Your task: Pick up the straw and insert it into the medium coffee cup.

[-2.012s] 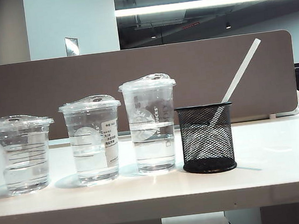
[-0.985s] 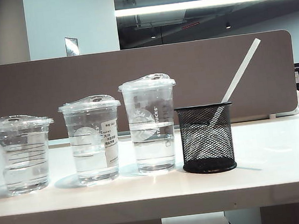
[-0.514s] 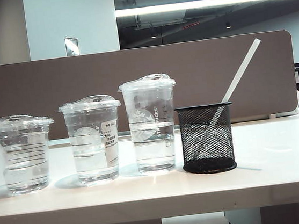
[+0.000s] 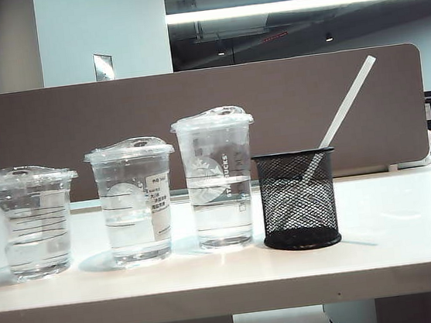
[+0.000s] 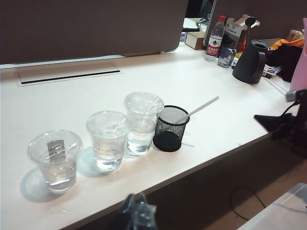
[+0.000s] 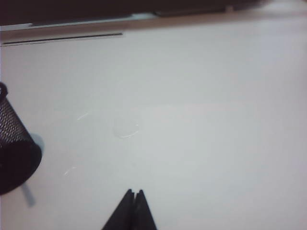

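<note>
Exterior view: straw point(image 4: 347, 102) is leaning in mesh holder point(image 4: 298, 199), untouched.
Medium coffee cup point(image 4: 134, 202): standing lidded, no straw inside.
Right gripper point(image 6: 134, 194): my jaws are sitting closed, empty, above table point(image 6: 192, 120).
Left gripper point(image 5: 135, 207): cannot tell.
Progress: nothing done.

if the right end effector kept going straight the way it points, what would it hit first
Probably only the bare white table. The shut right end effector aims past the black mesh holder, which sits off to one side; depth is unclear.
</note>
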`<state>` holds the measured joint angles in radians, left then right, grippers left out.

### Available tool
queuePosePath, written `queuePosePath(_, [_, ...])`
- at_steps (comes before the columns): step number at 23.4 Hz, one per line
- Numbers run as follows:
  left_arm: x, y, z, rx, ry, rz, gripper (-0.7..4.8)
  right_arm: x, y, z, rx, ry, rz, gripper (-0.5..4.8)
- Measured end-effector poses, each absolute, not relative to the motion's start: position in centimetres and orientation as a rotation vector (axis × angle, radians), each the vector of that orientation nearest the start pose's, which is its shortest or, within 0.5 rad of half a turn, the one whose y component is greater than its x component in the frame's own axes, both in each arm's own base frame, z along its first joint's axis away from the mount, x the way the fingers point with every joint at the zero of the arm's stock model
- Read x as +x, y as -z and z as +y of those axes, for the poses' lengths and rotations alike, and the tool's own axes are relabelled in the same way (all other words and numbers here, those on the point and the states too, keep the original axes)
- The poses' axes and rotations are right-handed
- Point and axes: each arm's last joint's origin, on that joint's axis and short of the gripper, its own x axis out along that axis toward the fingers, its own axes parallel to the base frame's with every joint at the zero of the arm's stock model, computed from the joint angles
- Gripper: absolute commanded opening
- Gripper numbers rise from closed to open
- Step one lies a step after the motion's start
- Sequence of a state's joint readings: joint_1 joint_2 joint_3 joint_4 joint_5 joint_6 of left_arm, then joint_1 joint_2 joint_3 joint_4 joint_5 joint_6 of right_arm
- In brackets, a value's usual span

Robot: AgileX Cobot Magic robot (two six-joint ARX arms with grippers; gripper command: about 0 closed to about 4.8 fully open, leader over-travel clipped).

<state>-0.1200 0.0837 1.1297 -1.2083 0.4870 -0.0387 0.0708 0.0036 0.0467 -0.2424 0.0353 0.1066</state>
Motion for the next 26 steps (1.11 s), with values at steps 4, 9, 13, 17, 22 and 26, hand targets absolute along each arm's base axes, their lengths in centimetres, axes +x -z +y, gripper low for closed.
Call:
queuePosePath(4, [-8.1, -35.3, -0.4, -0.068, 0.602, 0.175, -0.01, 5.5, -26.7, 0.1, 0.116, 0.039, -0.053, -0.05])
queuePosePath(9, [-8.1, -35.3, -0.4, -0.068, 0.604, 0.174, -0.01, 4.1, -37.4, -0.5, -0.221, 0.219, -0.156, -0.05])
queuePosePath(13, [-8.1, -35.3, -0.4, -0.067, 0.605, 0.174, -0.01, 10.7, -42.1, -0.4, -0.422, 0.289, -0.018, -0.05])
queuePosePath(17, [-8.1, -35.3, -0.4, -0.068, 0.604, 0.174, -0.01, 15.3, -44.3, -1.5, -0.384, 0.346, -0.137, -0.05])
queuePosePath(22, [-8.1, -35.3, -0.4, -0.068, 0.605, 0.174, -0.01, 22.5, -42.1, -6.2, -0.007, 0.207, -0.202, -0.05])
queuePosePath(26, [-8.1, -35.3, -0.4, -0.068, 0.605, 0.174, -0.01, 26.4, -33.0, -7.6, 0.081, 0.205, -0.058, -0.05])
